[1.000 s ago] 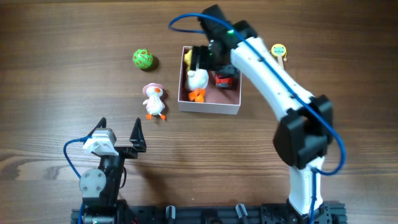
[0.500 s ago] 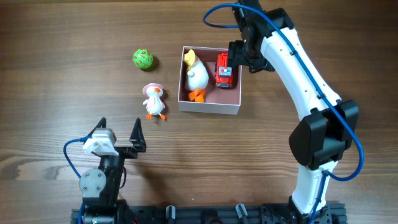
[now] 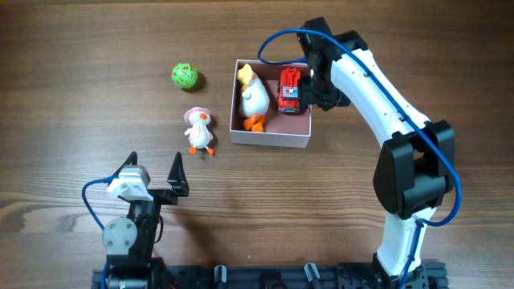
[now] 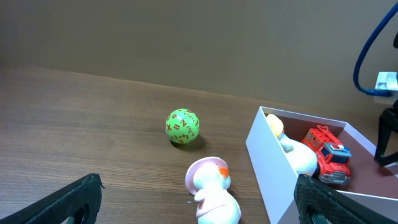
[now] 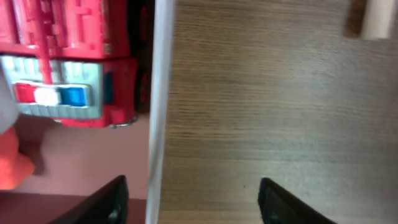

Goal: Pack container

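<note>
We judged the packing half done: a white duck and a red truck lay in the container, while a green ball and a pink-hatted duck lay on the table to its left. The container, square, shallow, white outside, pink inside, stood near the table's middle. The right claw straddled its right wall, empty, jaws apart; the left claw gaped wide.
</note>
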